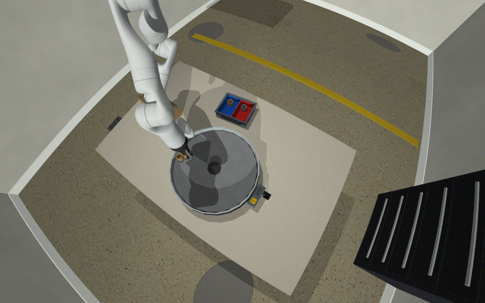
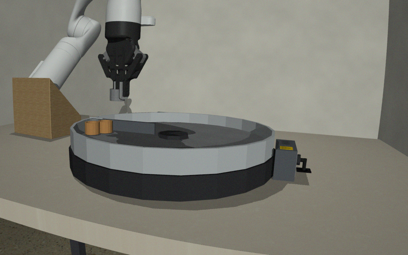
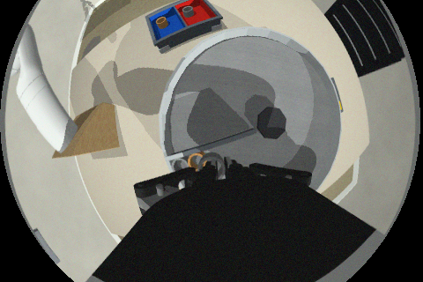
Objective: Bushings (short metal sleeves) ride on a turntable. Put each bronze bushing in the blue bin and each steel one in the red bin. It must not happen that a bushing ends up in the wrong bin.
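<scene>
- The jaws are nearly closed, gripping the wall of a grey steel bushing [image 2: 114, 94] [image 3: 221, 164]; it hangs upright above the turntable [image 1: 256, 169] [image 2: 180, 161] [image 3: 163, 110], apart from its surface.
- On the turntable, one bronze bushing [image 1: 179, 157] [image 2: 92, 128] stands upright near the rim.
- A second bronze bushing [image 1: 184, 155] [image 2: 106, 126] [image 3: 189, 161] stands just beside it.
- No further steel bushing [image 2: 93, 119] [image 3: 174, 163] is seen on the turntable.
- Blue bin [image 1: 226, 109] [image 3: 171, 31]: contains one bronze sleeve [image 1: 230, 104] [image 3: 162, 25], upright; correctly sorted.
- Red bin [image 1: 241, 115] [image 3: 200, 15]: contains one steel sleeve [image 1: 243, 110] [image 3: 188, 14], upright; correctly sorted.
- The bins adjoin as two compartments of one tray on the desk [image 1: 293, 169] [image 2: 341, 190] [image 3: 352, 141], near the turntable.
- A grey box [image 1: 256, 194] [image 2: 284, 164] with a yellow label is mounted beside the turntable.
</scene>
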You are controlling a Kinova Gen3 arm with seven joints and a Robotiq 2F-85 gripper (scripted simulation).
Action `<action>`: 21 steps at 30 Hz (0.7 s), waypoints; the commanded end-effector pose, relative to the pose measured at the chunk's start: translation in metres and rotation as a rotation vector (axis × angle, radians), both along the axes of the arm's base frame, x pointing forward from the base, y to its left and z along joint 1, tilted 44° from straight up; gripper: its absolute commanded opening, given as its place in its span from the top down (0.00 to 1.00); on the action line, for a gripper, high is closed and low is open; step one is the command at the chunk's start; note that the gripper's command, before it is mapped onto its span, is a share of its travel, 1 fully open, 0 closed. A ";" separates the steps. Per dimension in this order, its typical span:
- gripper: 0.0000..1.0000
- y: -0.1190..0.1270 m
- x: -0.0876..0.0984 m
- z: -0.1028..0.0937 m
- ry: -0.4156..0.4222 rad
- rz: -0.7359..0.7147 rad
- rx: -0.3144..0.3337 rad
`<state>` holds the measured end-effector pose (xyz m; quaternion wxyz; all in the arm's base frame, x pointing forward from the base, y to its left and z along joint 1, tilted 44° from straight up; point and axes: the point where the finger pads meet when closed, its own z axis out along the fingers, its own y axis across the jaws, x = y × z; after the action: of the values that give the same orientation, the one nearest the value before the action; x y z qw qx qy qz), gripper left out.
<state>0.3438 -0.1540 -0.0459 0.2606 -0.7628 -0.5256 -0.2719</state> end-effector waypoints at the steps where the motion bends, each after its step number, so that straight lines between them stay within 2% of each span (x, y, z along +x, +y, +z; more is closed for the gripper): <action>1: 1.00 -0.008 0.001 0.004 -0.006 -0.008 -0.012; 10: 1.00 -0.008 0.001 0.004 -0.006 -0.008 -0.012; 15: 1.00 0.032 0.013 0.043 -0.045 0.034 -0.020; 20: 1.00 0.032 0.013 0.043 -0.045 0.034 -0.020; 21: 1.00 0.040 0.015 0.051 -0.053 0.042 -0.022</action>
<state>0.3561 -0.1190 -0.0047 0.2492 -0.7498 -0.5448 -0.2809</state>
